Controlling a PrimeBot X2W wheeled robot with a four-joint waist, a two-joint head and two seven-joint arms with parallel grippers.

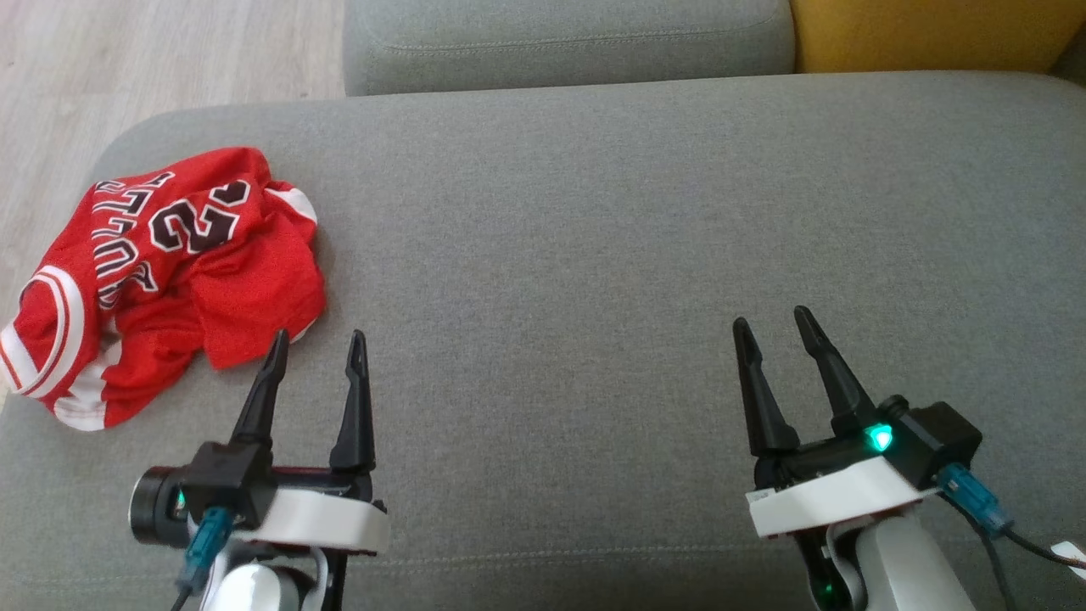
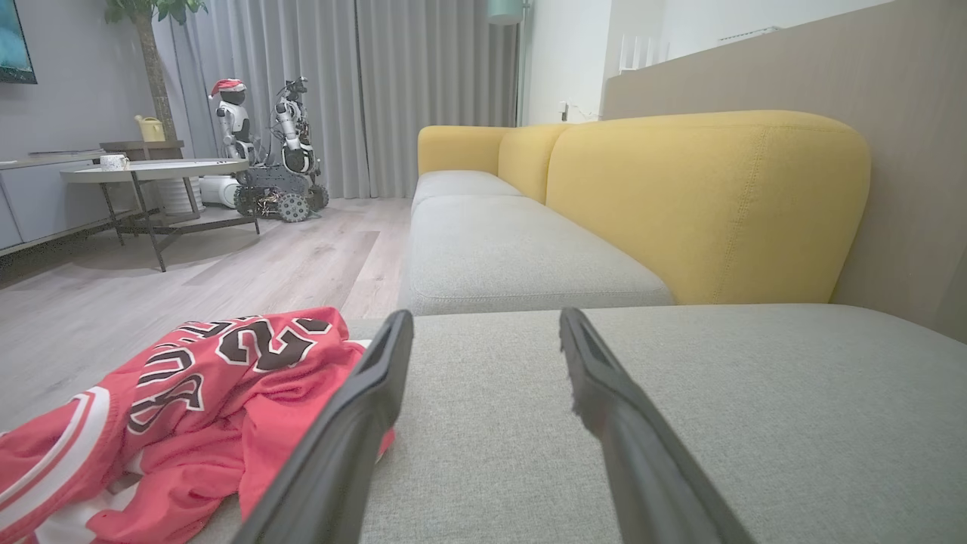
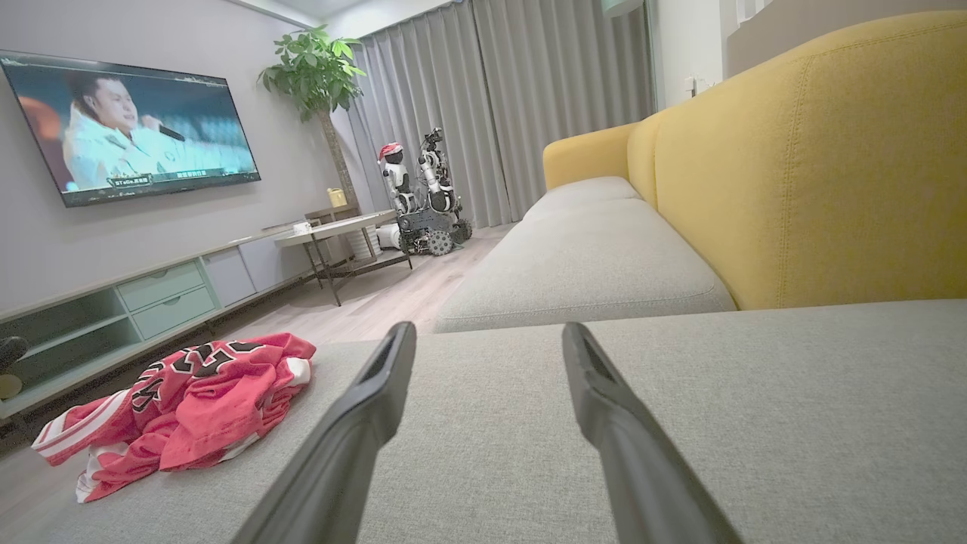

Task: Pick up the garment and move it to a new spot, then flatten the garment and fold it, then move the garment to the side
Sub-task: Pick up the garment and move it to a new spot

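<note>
sofa seat (image 1: 611,221), grey and broad, carries everything here. garment (image 1: 212,280), a red jersey with white trim, lies crumpled at the seat's left end near the edge, with one lobe just beside the left tool (image 1: 318,348). that tool hovers with its fingers spread apart and nothing between them. right tool (image 1: 770,321) hangs well to the right over bare cushion, likewise spread and empty. the jersey looks light, limp and a bit slick, so it should drape and slide. the best hold is probably a raised fold or the white-banded edge.
</note>
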